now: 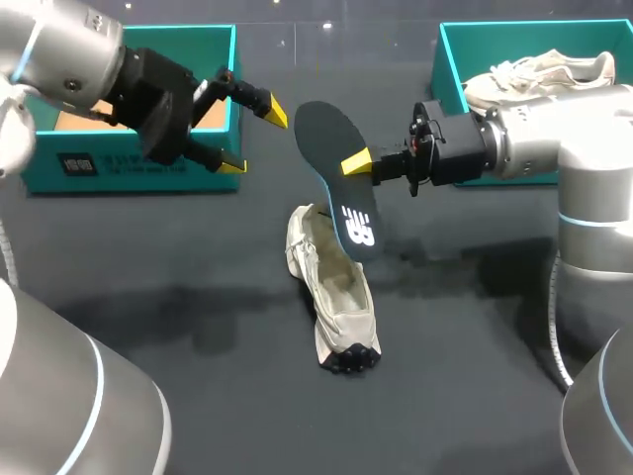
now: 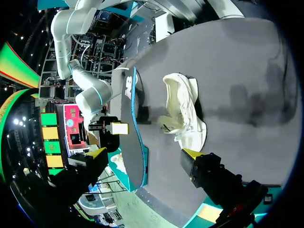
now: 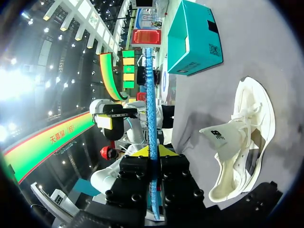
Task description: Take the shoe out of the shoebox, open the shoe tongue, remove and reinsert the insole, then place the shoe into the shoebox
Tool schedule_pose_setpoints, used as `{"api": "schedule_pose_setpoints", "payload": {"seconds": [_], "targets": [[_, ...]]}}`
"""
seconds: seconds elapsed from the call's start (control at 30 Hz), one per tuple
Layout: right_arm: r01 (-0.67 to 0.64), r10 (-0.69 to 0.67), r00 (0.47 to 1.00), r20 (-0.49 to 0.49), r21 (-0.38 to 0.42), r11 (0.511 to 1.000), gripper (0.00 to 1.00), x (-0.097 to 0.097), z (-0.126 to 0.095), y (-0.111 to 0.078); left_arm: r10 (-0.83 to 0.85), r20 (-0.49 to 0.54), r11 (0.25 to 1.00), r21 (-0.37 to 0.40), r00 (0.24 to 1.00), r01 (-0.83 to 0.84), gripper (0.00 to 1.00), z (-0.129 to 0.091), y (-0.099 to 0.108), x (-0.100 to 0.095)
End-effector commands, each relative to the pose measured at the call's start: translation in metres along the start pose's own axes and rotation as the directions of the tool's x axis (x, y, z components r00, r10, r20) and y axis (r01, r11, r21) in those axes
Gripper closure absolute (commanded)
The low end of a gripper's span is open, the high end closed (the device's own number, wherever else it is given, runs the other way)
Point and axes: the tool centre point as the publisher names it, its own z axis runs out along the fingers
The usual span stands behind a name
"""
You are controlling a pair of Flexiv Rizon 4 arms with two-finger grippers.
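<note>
The insole [image 1: 336, 168] is gripped at its edge by the right jaws, which are closed on it from both sides. It is held raised and nearly level, with its logo-marked end well above the shoe [image 1: 331, 297]. It is probably to be fed back in. The shoe is laid on the dark desk [image 1: 178, 297] near the middle, out of the shoebox [image 1: 129, 163] at the left rear, and its tongue appears pulled open. The left jaws are spread open and empty, held above the desk between that shoebox and the insole, probably ready to steady the shoe. A second shoe [image 1: 539, 74] is seen in the other box [image 1: 450, 59] at the right rear.
</note>
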Motion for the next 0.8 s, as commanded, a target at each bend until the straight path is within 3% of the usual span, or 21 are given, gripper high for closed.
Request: {"api": "schedule_pose_setpoints", "payload": {"seconds": [0.03,0.4,0.43,0.8], "targets": [[0.000,0.000,1.000,0.002,0.000,1.000,1.00,0.000,0.001,0.000,0.029,0.269,0.996,-0.089,0.963,-0.005,0.00,0.019,-0.010,0.008],[0.000,0.000,1.000,0.002,0.000,1.000,1.00,0.000,0.001,0.000,0.029,0.269,0.996,-0.084,0.963,-0.006,0.00,0.021,-0.010,0.007],[0.000,0.000,1.000,0.002,0.000,1.000,1.00,0.000,0.001,0.000,0.024,0.277,0.998,-0.056,0.960,-0.009,0.00,0.026,-0.011,0.009],[0.000,0.000,1.000,0.002,0.000,1.000,1.00,0.000,0.001,0.000,-0.085,0.450,0.988,-0.077,0.889,0.134,0.00,0.054,-0.004,0.014]]}}
